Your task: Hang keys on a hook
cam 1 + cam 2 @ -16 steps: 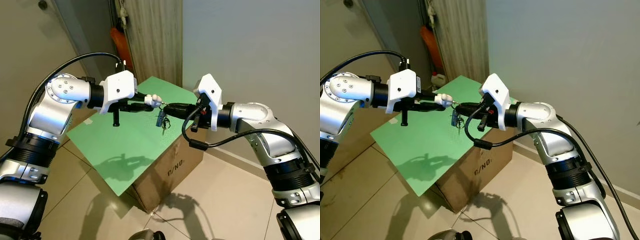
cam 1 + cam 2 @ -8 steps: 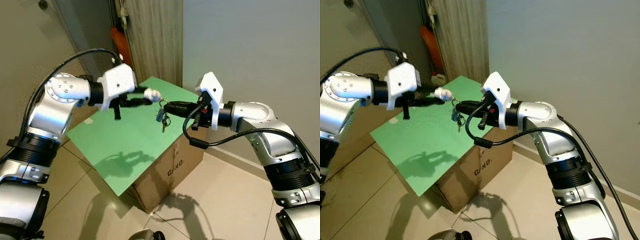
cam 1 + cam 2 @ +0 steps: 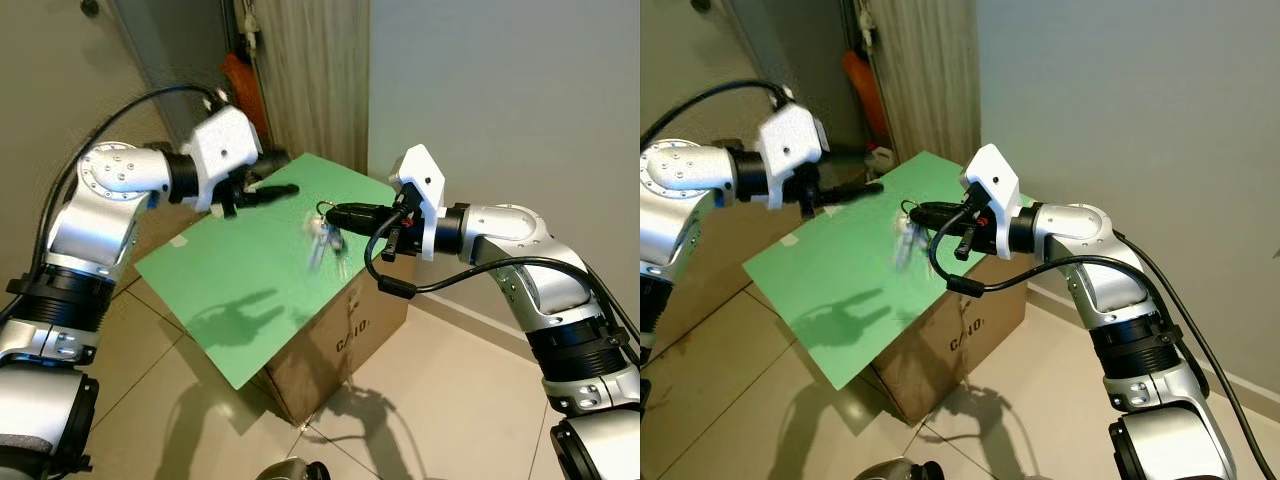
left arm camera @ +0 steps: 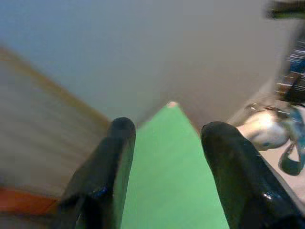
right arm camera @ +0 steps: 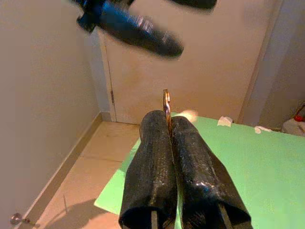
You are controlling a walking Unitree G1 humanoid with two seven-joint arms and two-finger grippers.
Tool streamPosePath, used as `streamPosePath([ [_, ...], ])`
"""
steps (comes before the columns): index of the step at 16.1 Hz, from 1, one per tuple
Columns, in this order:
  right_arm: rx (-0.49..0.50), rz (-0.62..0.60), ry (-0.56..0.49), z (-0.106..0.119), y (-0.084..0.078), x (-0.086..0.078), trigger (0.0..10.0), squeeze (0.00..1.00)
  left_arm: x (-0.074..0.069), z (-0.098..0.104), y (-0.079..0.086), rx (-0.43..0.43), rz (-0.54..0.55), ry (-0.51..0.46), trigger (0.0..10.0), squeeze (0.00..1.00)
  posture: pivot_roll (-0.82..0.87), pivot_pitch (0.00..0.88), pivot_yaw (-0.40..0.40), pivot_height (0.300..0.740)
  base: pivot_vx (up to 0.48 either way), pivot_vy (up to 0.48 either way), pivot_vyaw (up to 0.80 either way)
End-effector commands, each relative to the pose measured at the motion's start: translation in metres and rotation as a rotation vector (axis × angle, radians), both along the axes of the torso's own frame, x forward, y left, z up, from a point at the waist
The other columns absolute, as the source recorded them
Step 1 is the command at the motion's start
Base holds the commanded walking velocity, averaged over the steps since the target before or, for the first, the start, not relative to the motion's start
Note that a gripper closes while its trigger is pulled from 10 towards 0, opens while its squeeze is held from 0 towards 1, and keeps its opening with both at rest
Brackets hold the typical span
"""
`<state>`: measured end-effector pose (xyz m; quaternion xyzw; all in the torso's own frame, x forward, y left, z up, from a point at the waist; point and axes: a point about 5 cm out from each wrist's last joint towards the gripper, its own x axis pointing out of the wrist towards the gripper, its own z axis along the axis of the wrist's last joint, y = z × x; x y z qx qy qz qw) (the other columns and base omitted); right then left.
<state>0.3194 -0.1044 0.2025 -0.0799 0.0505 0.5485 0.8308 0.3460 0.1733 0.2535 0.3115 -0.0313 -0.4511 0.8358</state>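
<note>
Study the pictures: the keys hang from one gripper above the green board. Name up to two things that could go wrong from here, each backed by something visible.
1. The right gripper pinches only the thin key ring at its fingertips, and the keys show blurred as if swinging, so they might slip free.
2. The left gripper is open and apart from the keys, so nothing would steady them; a drop would likely land on the green board.
</note>
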Motion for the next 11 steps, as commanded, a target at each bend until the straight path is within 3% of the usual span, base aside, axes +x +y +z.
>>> streamPosePath([
  [1,0.001,-0.054,-0.041,0.001,-0.001,0.003,0.0,0.00,0.001,0.001,0.015,-0.084,0.117,0.001,10.0,0.68,-0.20,0.000,0.141,0.740,0.000,0.000,0.00],
  [2,-0.010,-0.144,-0.073,-0.002,-0.006,0.007,0.0,0.00,-0.002,-0.005,0.020,-0.158,0.172,0.006,10.0,0.00,-0.19,0.000,0.138,0.740,0.000,0.000,0.00],
  [4,-0.047,-0.347,-0.113,-0.019,-0.019,0.012,0.0,0.00,-0.011,-0.021,0.024,-0.329,0.297,0.016,10.0,0.00,-0.19,0.000,0.134,0.740,0.000,0.000,0.00],
  [5,-0.015,-0.480,-0.096,-0.033,-0.028,0.010,0.0,0.00,-0.018,-0.038,0.026,-0.383,0.382,0.022,10.0,0.00,-0.18,0.000,0.133,0.740,0.000,0.000,0.00],
  [6,0.055,-0.688,-0.051,-0.055,-0.042,0.001,0.0,0.00,-0.031,-0.060,0.032,-0.518,0.546,0.036,10.0,0.00,-0.17,0.000,0.126,0.740,0.000,0.000,0.00],
  [7,0.055,-0.688,-0.051,-0.055,-0.042,0.001,0.0,0.00,-0.031,-0.060,0.032,-0.518,0.546,0.036,10.0,0.00,-0.17,0.000,0.126,0.740,0.000,0.000,0.00],
  [8,0.103,-0.826,-0.030,-0.073,-0.051,-0.012,0.0,0.00,-0.048,-0.089,0.037,-0.603,0.705,0.087,10.0,0.00,-0.17,0.000,0.126,0.740,0.000,0.000,0.00],
  [9,0.121,-0.898,-0.043,-0.085,-0.058,-0.023,0.0,0.00,-0.067,-0.121,0.040,-0.607,0.819,0.152,10.0,0.00,-0.17,0.000,0.123,0.740,0.000,0.000,0.00],
  [10,0.109,-0.934,-0.059,-0.092,-0.063,-0.028,0.0,0.00,-0.077,-0.136,0.040,-0.610,0.866,0.188,10.0,0.00,-0.17,0.000,0.123,0.740,0.000,0.000,0.00],
  [11,0.086,-1.022,-0.069,-0.112,-0.078,-0.042,0.0,0.00,-0.098,-0.173,0.036,-0.572,0.952,0.257,10.0,0.00,-0.16,0.000,0.110,0.740,0.000,0.000,0.00],
])
